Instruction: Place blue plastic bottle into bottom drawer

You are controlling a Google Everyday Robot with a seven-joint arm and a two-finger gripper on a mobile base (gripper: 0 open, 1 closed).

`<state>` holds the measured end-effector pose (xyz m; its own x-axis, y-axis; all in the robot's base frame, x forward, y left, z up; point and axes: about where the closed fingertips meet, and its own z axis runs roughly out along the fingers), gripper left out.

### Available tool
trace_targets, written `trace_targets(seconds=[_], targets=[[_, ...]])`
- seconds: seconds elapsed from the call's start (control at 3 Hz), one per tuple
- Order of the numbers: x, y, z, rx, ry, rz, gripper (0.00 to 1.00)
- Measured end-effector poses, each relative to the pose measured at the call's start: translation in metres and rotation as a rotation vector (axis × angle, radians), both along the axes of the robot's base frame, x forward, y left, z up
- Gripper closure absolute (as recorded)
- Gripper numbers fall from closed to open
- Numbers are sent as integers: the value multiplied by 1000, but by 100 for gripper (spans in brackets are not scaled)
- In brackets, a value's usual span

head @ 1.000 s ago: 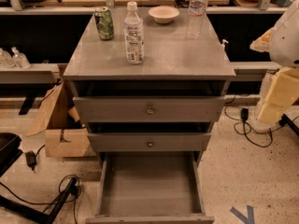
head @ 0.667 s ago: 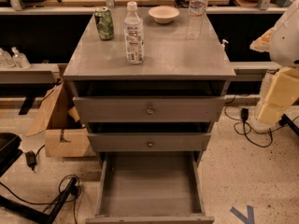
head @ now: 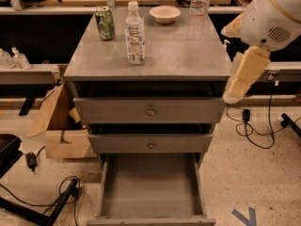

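Speckled concrete floor runs round the grey table (head: 178,55), with cables trailing on both sides and a cardboard box (head: 60,128) at its left.

In the camera view, the blue plastic bottle (head: 135,34) stands upright left of the table's middle. It is near the green can (head: 105,23) behind it but apart from it, and well apart from the bowl (head: 164,14) and the tall water bottle (head: 197,12).

The bottom drawer (head: 151,185) is pulled out below. The claw (head: 233,93) hangs off the table's right edge beside the top drawer (head: 117,111), carrying nothing. Its fingers are wide apart.

A sideways reach from there could tip the light bottle or push it into the can. On the way down, the bottle might strike the two upper drawer fronts, which overhang the bottom drawer's rear. The table's front is bare, and the drawer's front half lies open from above.
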<state>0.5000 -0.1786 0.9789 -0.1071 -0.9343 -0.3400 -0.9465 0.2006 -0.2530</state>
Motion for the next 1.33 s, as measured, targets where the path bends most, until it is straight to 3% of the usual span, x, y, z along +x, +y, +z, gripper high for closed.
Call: trace_targets(seconds=[0.67,1.0,1.33], targets=[[97,43,-9,410,-126,12,0],[141,59,-9,606,-254,23,0],[163,62,1,647,-330,-4,0]])
